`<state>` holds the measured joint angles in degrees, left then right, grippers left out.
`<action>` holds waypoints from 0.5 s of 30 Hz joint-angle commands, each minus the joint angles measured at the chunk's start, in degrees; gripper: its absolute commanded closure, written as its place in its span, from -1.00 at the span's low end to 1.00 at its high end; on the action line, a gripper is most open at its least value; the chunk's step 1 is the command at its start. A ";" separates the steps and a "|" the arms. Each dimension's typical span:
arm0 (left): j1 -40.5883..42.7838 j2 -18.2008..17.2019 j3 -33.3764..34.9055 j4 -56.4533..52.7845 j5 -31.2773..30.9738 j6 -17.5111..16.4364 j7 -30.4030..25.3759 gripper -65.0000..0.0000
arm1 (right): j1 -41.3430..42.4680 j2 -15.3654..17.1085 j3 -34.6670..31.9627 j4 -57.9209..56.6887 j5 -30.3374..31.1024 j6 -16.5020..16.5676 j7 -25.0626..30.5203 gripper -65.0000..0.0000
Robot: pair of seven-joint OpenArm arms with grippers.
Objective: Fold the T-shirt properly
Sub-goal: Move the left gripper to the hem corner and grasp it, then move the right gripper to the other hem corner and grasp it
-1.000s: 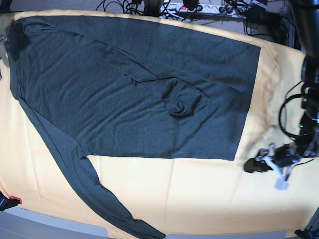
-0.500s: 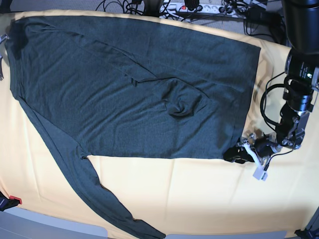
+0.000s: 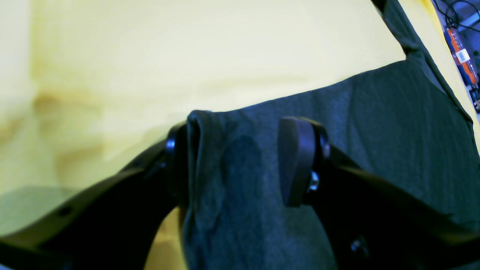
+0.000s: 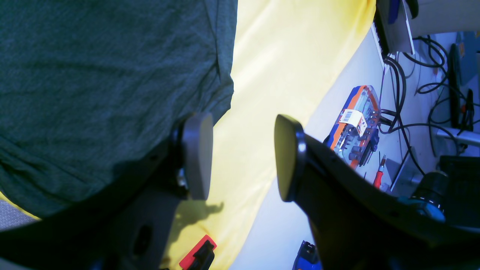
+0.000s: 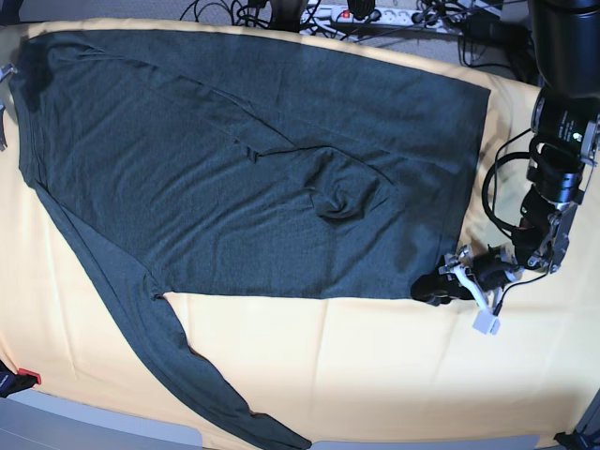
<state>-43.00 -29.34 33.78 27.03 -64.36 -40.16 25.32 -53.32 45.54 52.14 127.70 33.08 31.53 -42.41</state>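
The pale yellow cloth (image 5: 375,356) covers the whole work surface and fills most of the base view, running off the left and right edges.

The T-shirt (image 5: 244,159) is the next largest thing. It lies spread flat on the yellow cloth and takes up the upper and middle part of the base view, from the upper left corner across to a straight hem at the right. 1 long sleeve (image 5: 178,366) trails from the left side down to the bottom centre of the frame. A bunched wrinkle (image 5: 342,202) sits right of the shirt's centre.

The left arm (image 5: 558,159) comes down the right edge of the base view. Its left gripper (image 5: 439,286) is low at the shirt's lower right corner. In the left wrist view the left gripper (image 3: 240,161) has its jaws spread, with the shirt's corner lying between them; the fabric edge is rucked up against the finger (image 3: 176,165) at left of frame, while the other finger (image 3: 296,161) stands over the cloth.

The right gripper (image 4: 240,157) shows clearly only in the right wrist view. Its jaws are apart with nothing between them, and the shirt's edge is just beside 1 finger (image 4: 197,155) at upper left.

Cables and a power strip (image 5: 356,13) lie along the top edge behind the table.
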 commanded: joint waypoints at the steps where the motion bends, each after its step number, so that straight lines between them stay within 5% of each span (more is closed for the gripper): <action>1: -0.68 -0.13 0.20 0.31 1.44 0.16 2.16 -0.04 | -0.13 0.83 0.83 0.42 0.00 -0.48 0.85 0.11; 4: -0.70 0.35 0.20 0.31 1.42 0.16 1.86 0.22 | 0.17 0.83 0.83 0.42 0.46 -0.70 1.27 0.11; 8: -0.70 0.94 0.20 0.31 1.44 0.16 1.46 1.00 | 1.62 0.46 0.72 0.42 3.63 -0.92 1.29 0.11; 15: -0.68 0.94 0.20 0.31 0.52 0.16 1.27 1.00 | 10.25 -2.91 -0.20 -1.95 4.68 1.31 5.75 0.11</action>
<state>-42.52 -27.83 34.04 27.00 -64.34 -39.99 25.54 -43.00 41.69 51.46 125.38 37.63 33.17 -37.56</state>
